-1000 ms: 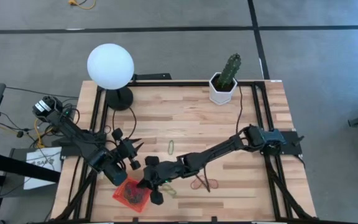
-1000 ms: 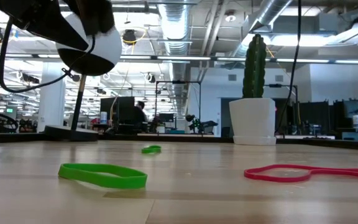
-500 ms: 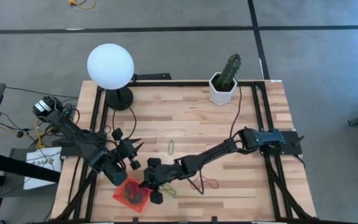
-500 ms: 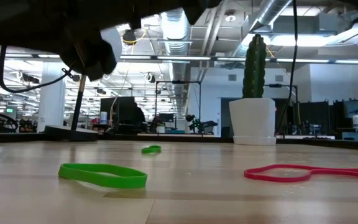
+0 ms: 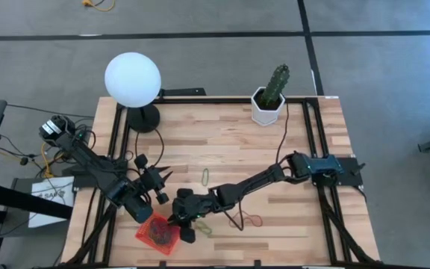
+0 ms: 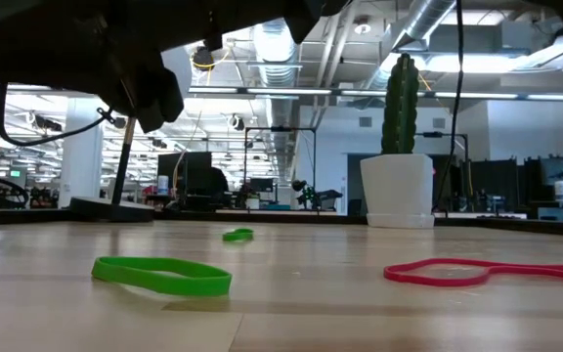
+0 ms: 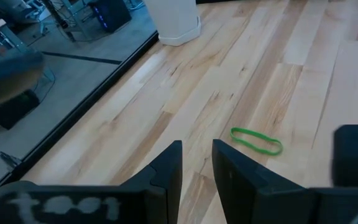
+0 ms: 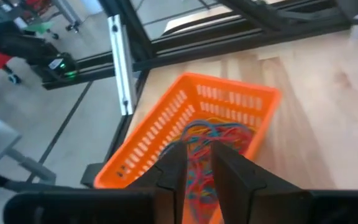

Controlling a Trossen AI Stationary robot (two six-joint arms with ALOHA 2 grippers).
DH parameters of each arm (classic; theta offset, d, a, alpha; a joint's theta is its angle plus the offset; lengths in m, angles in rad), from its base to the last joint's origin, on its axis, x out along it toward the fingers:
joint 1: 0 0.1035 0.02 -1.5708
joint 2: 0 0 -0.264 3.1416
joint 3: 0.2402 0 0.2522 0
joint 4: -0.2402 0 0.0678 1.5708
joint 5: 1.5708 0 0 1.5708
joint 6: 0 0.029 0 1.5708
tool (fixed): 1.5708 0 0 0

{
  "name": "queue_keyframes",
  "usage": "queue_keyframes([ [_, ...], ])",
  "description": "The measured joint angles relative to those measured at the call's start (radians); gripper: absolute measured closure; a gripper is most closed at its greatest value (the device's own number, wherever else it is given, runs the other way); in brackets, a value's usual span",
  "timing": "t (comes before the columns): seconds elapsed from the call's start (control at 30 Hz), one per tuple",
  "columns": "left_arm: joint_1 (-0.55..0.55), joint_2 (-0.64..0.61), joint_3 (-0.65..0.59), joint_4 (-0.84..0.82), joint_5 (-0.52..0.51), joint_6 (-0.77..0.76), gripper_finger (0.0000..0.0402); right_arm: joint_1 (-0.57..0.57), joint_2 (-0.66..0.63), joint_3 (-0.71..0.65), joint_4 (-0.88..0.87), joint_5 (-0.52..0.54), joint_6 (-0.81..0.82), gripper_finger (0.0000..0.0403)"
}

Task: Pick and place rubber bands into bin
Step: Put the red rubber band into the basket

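The right end effector [image 5: 179,223] reaches low over the bin [image 5: 157,234], fingers slightly apart (nothing held); the left end effector [image 5: 161,188], slightly apart, waits nearby.

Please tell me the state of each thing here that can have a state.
bin: upright on the table, holding a heap of bands
green band: lying flat, loose
red band: lying flat, loose
right gripper: above the bin, fingers slightly apart
left gripper: slightly open, empty
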Motion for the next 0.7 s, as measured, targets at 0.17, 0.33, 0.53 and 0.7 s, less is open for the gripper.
queue_keyframes([
  [0.17,0.000,0.000,0.000,0.014,0.012,0.000,0.0324,0.010,-0.003,0.000,-0.007,-0.058,0.081,0.0333],
  [0.33,0.000,0.000,0.000,0.064,0.108,0.065,0.0324,0.005,-0.087,0.000,-0.160,-0.332,0.162,0.0333],
  [0.53,0.000,0.000,0.000,0.328,0.166,0.253,0.0324,0.038,-0.261,0.000,-0.508,-0.334,0.129,0.0333],
  [0.7,0.025,0.000,0.000,0.663,0.312,0.457,0.0324,0.099,-0.455,0.001,-0.850,-0.082,0.078,0.0333],
])
